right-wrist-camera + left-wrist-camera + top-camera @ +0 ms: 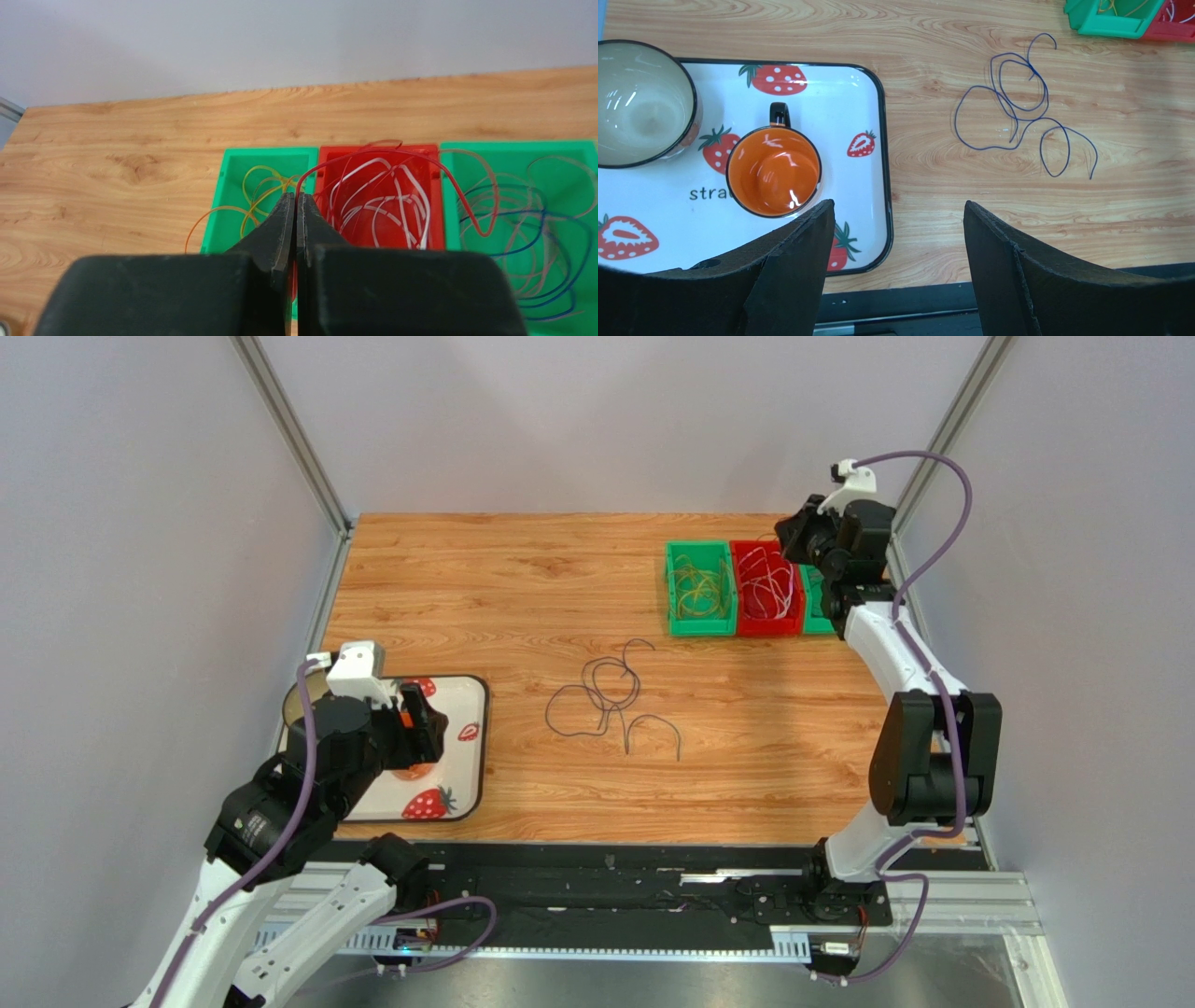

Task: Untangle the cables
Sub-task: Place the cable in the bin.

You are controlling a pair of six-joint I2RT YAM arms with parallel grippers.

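My right gripper (295, 199) is shut on a red cable (469, 213). The cable arcs up from between the fingers, over the red bin (382, 157), and ends over the right green bin (519, 175). In the top view this gripper (809, 536) hangs at the far right above the bins. The red bin holds white cables, the left green bin (235, 203) yellow and orange ones, and the right green bin blue and pale ones. A loose dark blue cable tangle (606, 697) lies mid-table and shows in the left wrist view (1008, 105). My left gripper (898, 206) is open and empty over the tray's right edge.
A strawberry-print tray (882, 140) at the near left carries an orange cup (773, 171) and a pale bowl (640, 105). The bins (700, 590) stand in a row at the far right. Grey walls enclose the wooden table (491, 602).
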